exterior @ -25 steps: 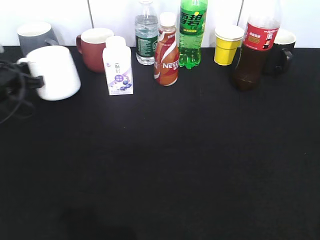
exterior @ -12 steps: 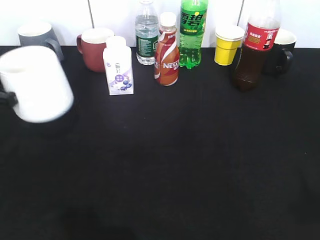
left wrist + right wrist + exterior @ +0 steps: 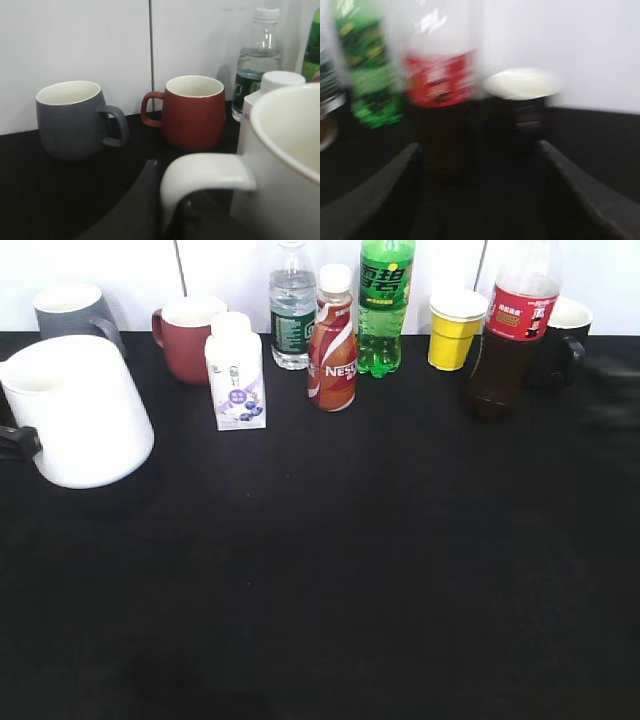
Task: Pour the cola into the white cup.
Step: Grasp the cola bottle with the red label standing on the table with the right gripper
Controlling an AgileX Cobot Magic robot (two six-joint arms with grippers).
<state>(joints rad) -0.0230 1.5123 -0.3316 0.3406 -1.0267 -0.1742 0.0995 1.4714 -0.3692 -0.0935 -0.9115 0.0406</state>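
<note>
Gripping white cup (image 3: 78, 410) handle, left end effector (image 3: 167, 210), empty inside, cola (image 3: 508, 340) part-full, right end effector (image 3: 480, 200) spread wide

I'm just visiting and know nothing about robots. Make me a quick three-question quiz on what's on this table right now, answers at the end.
1. True or false: the cola bottle stands upright with neither gripper touching it.
2. What stands directly behind the cola bottle? A) yellow paper cup B) black mug C) red mug
3. Fill in: the left gripper holds the white cup by its ____.

Key:
1. True; the open right gripper only faces it.
2. B
3. Handle
</note>
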